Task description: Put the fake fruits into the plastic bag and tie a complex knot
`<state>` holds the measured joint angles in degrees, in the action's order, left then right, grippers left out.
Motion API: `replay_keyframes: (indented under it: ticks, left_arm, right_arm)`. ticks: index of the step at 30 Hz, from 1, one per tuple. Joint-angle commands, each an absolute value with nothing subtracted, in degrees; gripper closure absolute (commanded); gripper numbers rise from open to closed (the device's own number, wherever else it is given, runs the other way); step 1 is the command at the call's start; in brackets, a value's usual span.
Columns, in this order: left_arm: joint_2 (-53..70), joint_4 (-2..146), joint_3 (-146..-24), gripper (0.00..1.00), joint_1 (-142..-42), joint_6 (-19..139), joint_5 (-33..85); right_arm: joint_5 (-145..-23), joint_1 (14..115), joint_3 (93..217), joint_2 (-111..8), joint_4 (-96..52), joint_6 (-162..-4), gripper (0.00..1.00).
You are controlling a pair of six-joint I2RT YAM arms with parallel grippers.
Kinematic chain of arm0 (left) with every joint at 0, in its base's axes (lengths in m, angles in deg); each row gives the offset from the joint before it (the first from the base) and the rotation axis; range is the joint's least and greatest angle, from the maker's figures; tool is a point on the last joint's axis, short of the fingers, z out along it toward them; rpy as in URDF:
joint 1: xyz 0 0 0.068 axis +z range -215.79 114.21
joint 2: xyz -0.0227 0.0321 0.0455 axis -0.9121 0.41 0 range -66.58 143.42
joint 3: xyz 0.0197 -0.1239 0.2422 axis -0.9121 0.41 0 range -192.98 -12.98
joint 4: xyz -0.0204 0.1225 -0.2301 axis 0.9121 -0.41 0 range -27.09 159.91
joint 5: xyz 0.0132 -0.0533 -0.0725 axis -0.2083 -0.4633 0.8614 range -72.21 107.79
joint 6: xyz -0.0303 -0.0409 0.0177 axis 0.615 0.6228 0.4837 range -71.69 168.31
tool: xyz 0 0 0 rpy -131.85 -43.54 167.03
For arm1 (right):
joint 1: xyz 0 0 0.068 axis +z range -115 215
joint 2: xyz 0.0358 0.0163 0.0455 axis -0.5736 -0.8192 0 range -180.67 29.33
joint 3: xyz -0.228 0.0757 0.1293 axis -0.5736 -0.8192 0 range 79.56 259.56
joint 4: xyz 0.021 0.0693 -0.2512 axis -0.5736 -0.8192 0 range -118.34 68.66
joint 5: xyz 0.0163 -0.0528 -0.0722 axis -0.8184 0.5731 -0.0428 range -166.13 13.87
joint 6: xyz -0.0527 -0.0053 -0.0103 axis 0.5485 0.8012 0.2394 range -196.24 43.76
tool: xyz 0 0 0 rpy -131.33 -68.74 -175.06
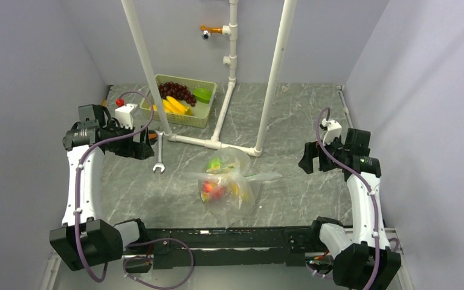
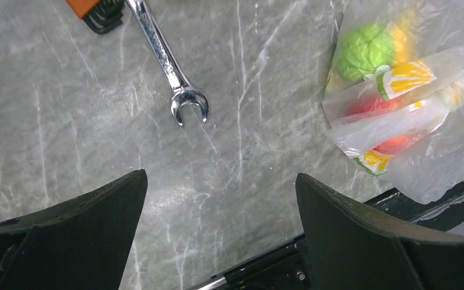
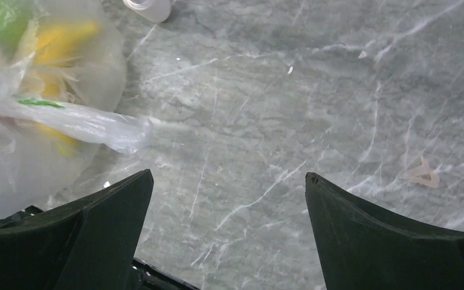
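**Left fingers (image 2: 106, 208) and right fingers (image 3: 115, 205) wide open, holding nothing**

The plastic bag (image 1: 229, 190) lies slumped on the surface (image 1: 314, 121) between them, well apart from each, fake fruits (image 1: 212, 191) showing red, green and yellow through it. A twisted tail (image 3: 96, 124) of film points from the bag toward the right fingers; whether it is knotted cannot be told. The film looks light, limp and slippery, so that gathered tail seems the place to pinch. A wrench (image 1: 159, 158) lies left of the bag.
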<state>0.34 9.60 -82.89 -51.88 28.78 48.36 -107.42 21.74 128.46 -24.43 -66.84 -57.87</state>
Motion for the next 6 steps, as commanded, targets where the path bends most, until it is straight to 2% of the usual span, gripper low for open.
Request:
replay_keyframes:
  ticks: [1,6]
  left_arm:
    - [-1.0,14.6,-81.0,0.01,-51.7,32.6,46.1]
    - [1.3,11.6,-83.5,0.01,-51.7,31.8,43.1]
  right_arm:
    - [-104.1,21.3,128.4,-24.9,-65.5,-59.8,0.0]
    - [-103.3,21.3,130.3,-25.7,-66.1,-59.9,0.0]
